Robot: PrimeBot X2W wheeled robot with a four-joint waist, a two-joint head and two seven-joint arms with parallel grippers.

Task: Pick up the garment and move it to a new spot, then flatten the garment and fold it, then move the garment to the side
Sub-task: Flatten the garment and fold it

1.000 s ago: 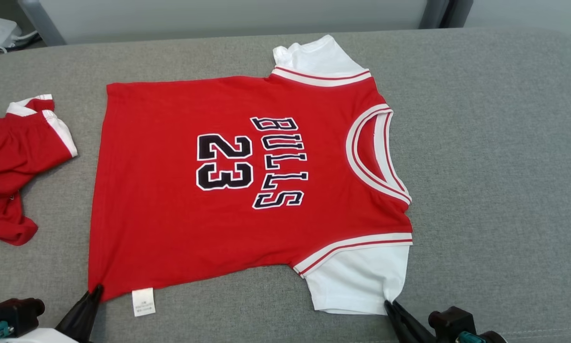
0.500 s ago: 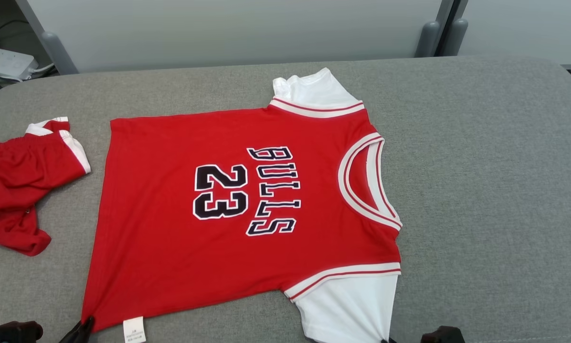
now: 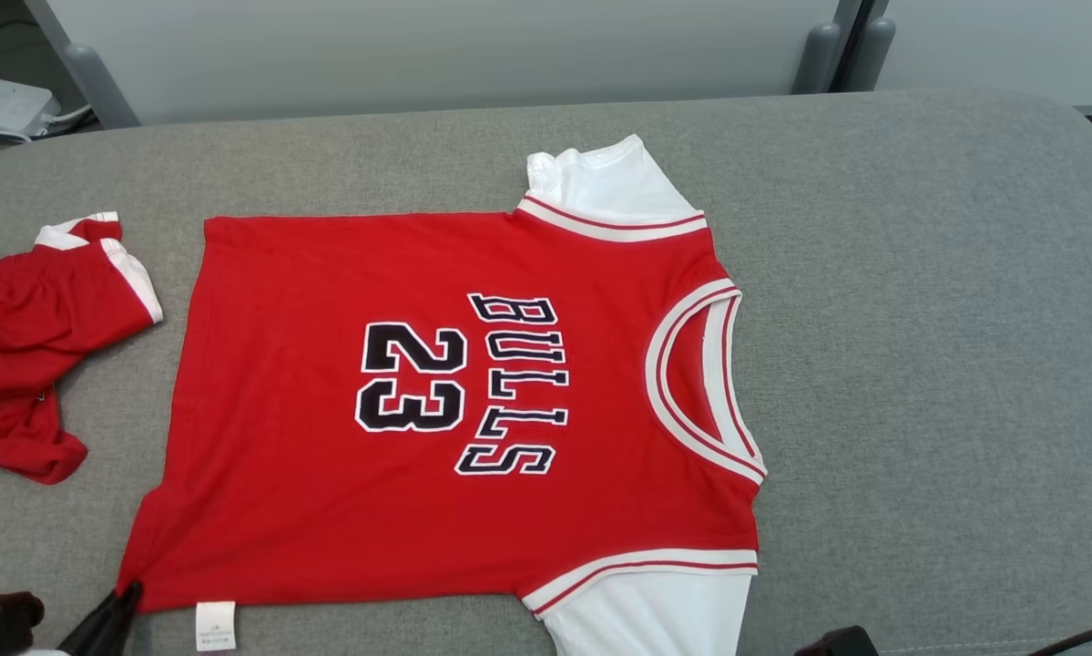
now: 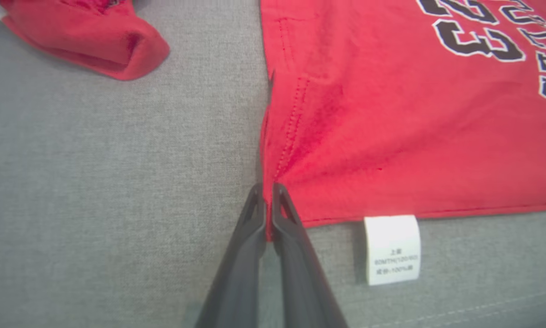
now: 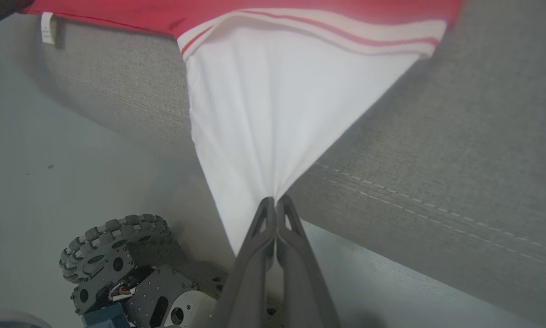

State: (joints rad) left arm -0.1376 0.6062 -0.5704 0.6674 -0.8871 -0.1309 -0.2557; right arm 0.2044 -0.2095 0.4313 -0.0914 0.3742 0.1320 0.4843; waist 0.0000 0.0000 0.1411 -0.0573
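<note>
A red jersey with white short sleeves and black "BULLS 23" lettering (image 3: 281, 437) lies spread flat, print up, on the grey fabric-covered bench (image 3: 919, 319), its neck toward the robot's right and its hem toward the left. The left claw (image 4: 268, 197) is pinched tight on the near hem corner, red cloth caught between its 2 dark fingers (image 4: 241, 264), just beside the white care label (image 4: 392, 249) that sticks out from the jersey's near edge. The right claw (image 5: 275, 202) is closed on the tip of the near white sleeve, which is drawn taut to a point over the bench's front edge, above the pale floor (image 5: 49, 159) and the robot's wheeled base (image 5: 118, 273). A crumpled pair of red shorts with white trim (image 3: 26, 337) lies on the bench left of the jersey, apart from it.
</note>
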